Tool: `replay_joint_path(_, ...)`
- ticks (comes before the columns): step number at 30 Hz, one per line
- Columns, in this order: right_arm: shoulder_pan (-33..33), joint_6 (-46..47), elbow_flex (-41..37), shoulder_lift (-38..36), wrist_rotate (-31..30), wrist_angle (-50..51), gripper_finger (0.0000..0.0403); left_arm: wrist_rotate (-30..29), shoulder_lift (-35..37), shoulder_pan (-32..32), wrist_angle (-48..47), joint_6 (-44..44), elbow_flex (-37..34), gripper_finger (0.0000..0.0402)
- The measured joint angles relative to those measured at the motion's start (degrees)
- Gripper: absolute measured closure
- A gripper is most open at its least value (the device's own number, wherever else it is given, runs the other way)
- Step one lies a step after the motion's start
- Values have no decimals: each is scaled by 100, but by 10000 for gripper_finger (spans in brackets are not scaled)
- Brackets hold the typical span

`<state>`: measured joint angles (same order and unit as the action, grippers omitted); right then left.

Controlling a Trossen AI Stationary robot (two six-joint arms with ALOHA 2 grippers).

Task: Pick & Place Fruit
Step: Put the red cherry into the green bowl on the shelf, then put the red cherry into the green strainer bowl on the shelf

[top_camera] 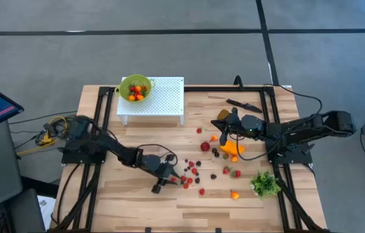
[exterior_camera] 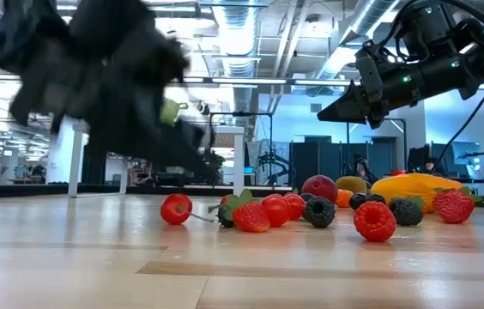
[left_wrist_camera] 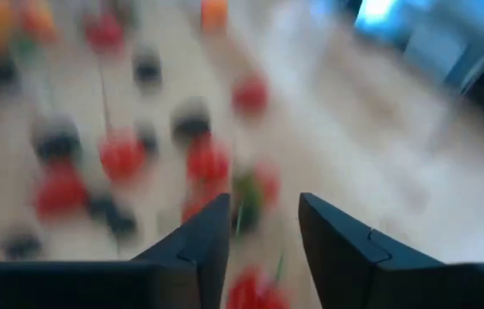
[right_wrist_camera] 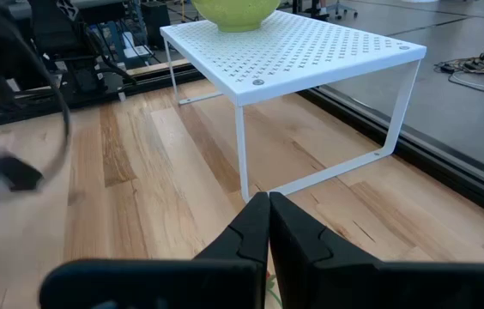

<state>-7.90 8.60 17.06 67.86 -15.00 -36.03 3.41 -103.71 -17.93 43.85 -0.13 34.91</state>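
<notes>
Fruit lies scattered over the right half of your worktop (top_camera: 137, 200): small red and dark berries (top_camera: 195, 171) in a loose cluster near the middle, one long orange fruit (top_camera: 232, 148) further right, and one brownish oval fruit (top_camera: 224, 114) near the back, beside the black knife (top_camera: 243, 103). You cannot count the berries exactly; the low view shows about ten in a row. One green bowl (top_camera: 135, 88) already holding a few red and orange pieces sits on one white perforated shelf (top_camera: 160, 98) at the back left.

Your left end effector (top_camera: 169, 178) sits low at the left edge of the berry cluster, fingers (left_wrist_camera: 199, 249) narrowed with a gap between them; its wrist view is blurred, and you cannot tell whether a berry is caught there. Your right end effector (top_camera: 224, 134) hangs above the worktop just beside the long orange fruit, fingers pressed together and holding nothing.

One green leafy bunch (top_camera: 265, 183) lies near the right edge. Bare wood stretches across the front left, giving open room.
</notes>
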Motion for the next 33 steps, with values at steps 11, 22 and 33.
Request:
replay_joint_path(11,-1,0,2,0,0,2,397,-686,2791,485,-1015,737,-303,353)
replay_joint_path(22,-2,0,1,2,0,0,397,-708,2795,87,-1939,803,-786,277)
replay_joint_path(33,-1,0,2,1,0,1,397,-743,1626,52,-1265,678,-780,156)
